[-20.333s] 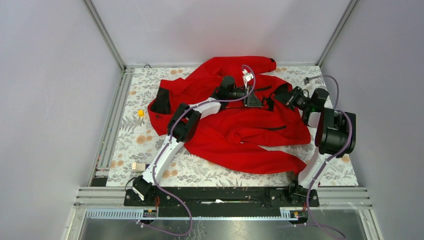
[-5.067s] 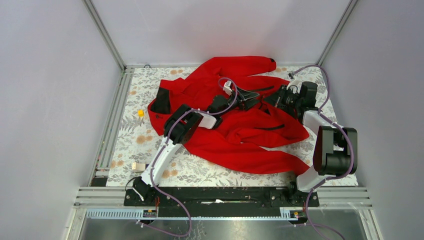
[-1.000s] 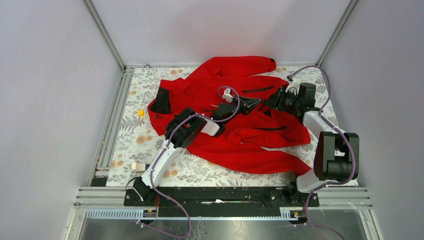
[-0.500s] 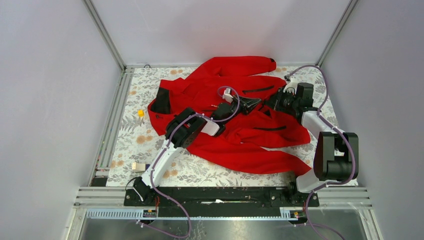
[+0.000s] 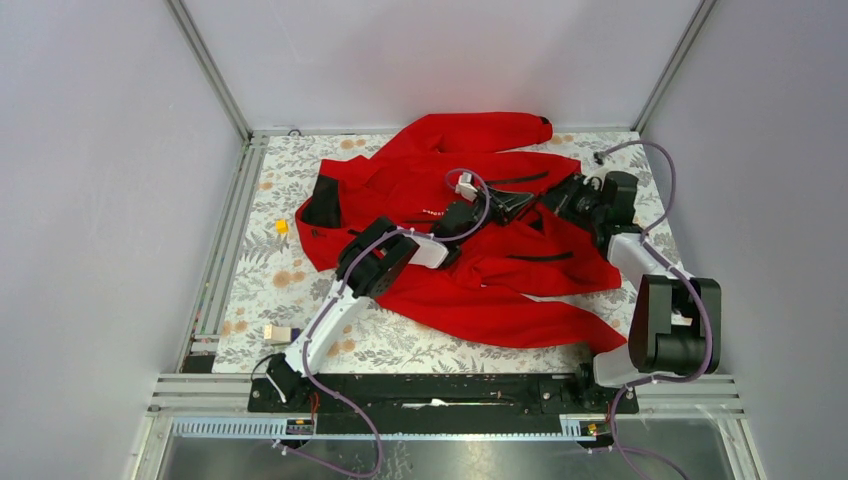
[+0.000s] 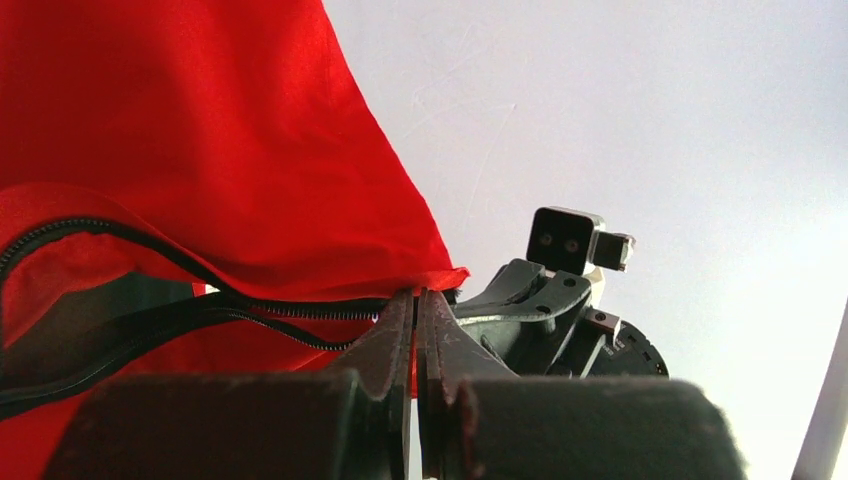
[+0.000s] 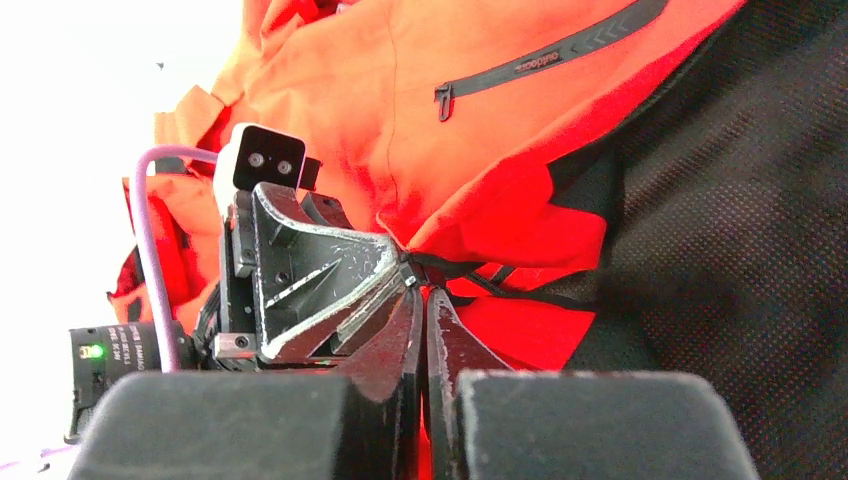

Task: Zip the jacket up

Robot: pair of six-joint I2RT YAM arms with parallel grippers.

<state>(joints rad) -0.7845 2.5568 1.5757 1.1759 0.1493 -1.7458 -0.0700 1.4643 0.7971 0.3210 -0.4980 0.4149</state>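
The red jacket [image 5: 500,290] lies crumpled across the back and middle of the table, front open, black lining [image 7: 740,200] showing. My left gripper [image 5: 526,203] is shut on the red front edge beside the dark front zipper [image 6: 300,308], as the left wrist view [image 6: 415,296] shows. My right gripper [image 5: 549,203] faces it tip to tip and is shut on the jacket's edge where the zipper tapes meet, seen in the right wrist view [image 7: 418,292]. A pocket zipper [image 7: 560,50] lies on the panel behind.
A small yellow block [image 5: 282,226] and a pale block [image 5: 277,333] lie on the patterned table left of the jacket. An aluminium rail [image 5: 222,250] runs along the left edge. Grey walls close in on three sides.
Both grippers, still pinching the jacket edge together, have shifted a little to the right over the last second. The right wrist swung rightward. The jacket is otherwise unchanged.
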